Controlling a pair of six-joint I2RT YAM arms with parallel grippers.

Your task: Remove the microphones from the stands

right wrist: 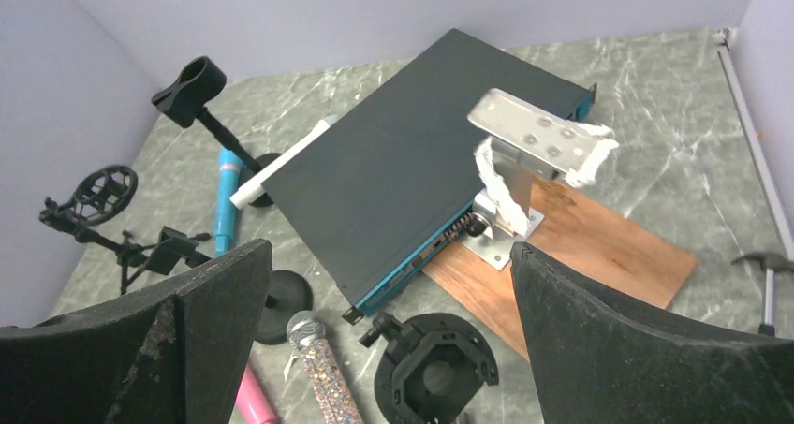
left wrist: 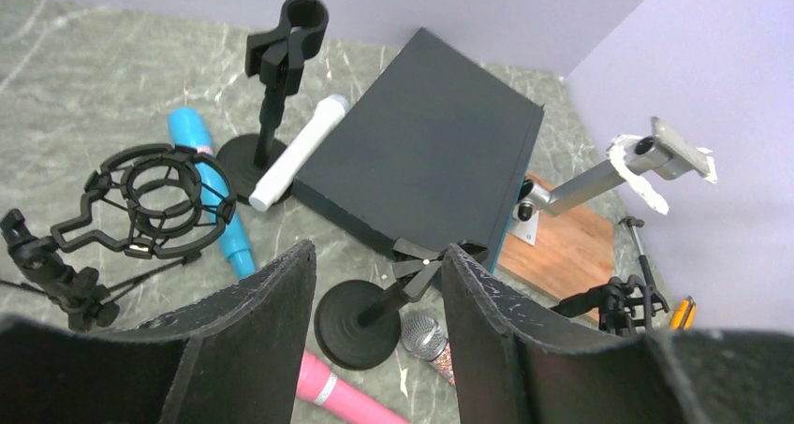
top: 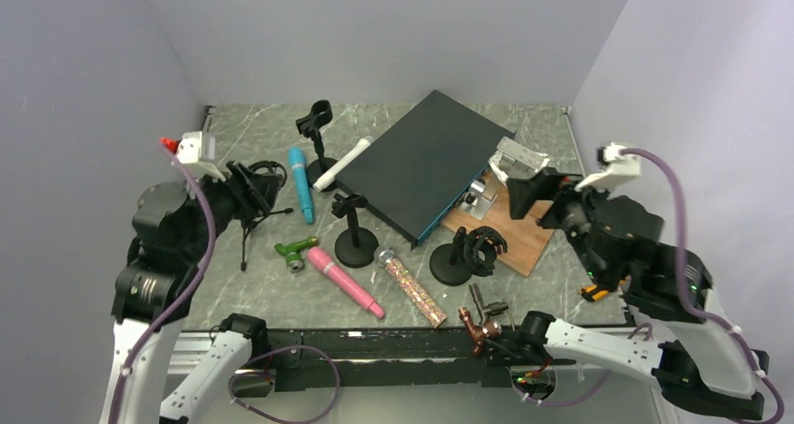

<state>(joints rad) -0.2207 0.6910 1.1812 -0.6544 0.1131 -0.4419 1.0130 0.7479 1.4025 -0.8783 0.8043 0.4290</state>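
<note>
My left pincer (left wrist: 376,257) and right pincer (right wrist: 389,255) hang spread, empty. The white microphone (left wrist: 298,153) lies on the counter (left wrist: 94,78) just beside the clip stand (left wrist: 281,68); reaching in could topple that stand.

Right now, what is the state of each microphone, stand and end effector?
Left end effector, open, empty.
Right end effector, open, empty.
Blue microphone, lying on table.
White microphone, lying on table.
Pink microphone, lying on table.
Glitter microphone, lying on table.
Back stand, upright, clip empty.
Middle stand, upright, clip empty.
Front stand, upright, holder empty.
</note>
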